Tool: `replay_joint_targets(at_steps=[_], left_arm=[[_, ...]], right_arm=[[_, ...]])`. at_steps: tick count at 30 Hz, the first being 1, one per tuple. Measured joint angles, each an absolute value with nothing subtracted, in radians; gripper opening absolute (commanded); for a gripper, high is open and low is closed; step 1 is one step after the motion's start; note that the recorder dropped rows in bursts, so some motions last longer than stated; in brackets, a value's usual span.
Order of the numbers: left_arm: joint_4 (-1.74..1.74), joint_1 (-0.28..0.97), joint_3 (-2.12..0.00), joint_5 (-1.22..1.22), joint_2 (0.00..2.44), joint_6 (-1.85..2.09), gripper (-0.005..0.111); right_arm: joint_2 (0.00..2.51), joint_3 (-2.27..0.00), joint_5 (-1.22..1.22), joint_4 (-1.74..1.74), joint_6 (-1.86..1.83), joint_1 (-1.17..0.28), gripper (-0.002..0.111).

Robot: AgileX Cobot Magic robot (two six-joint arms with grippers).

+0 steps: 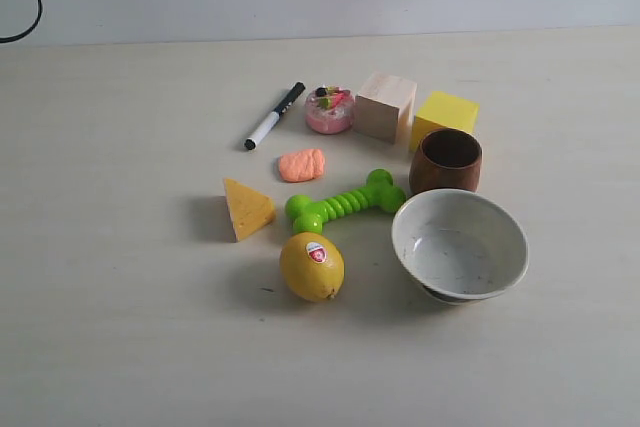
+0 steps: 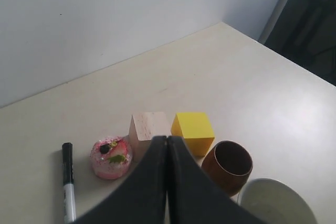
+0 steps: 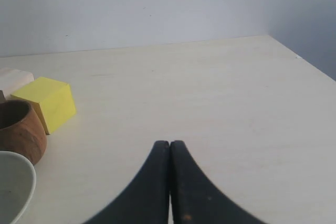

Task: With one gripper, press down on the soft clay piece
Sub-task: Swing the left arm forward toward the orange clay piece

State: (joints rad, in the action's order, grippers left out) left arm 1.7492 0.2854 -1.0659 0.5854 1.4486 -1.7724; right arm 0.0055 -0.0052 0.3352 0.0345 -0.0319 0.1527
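Clay [image 1: 301,164] untouched — L claw [image 2: 167,140] closed

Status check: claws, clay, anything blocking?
Left claw shut, empty. Right claw shut, empty. Soft clay piece on table, untouched, no claw over it. Green toy bone and pink container close by, not touching it.

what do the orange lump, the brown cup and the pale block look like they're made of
The orange lump looks like soft modelling dough: matte, lumpy, with pressed creases. The brown cup seems to be wood, smooth with a slight sheen and darker streaks. The pale block is probably bare light wood, matte and unpainted, though the look leaves it open.
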Motion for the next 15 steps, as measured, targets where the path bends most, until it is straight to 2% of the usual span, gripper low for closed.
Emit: replay_joint_targets(at_steps=[8, 15], left_arm=[[1.720, 0.285, -1.066, 0.585, 1.451, -1.744, 0.000], [1.447, 0.285, -0.974, 0.557, 1.459, -1.473, 0.000]], right_arm=[[0.006, -0.005, 0.335, 0.034, -0.032, 0.153, 0.000], [0.006, -0.005, 0.335, 0.034, -0.032, 0.153, 0.000]])
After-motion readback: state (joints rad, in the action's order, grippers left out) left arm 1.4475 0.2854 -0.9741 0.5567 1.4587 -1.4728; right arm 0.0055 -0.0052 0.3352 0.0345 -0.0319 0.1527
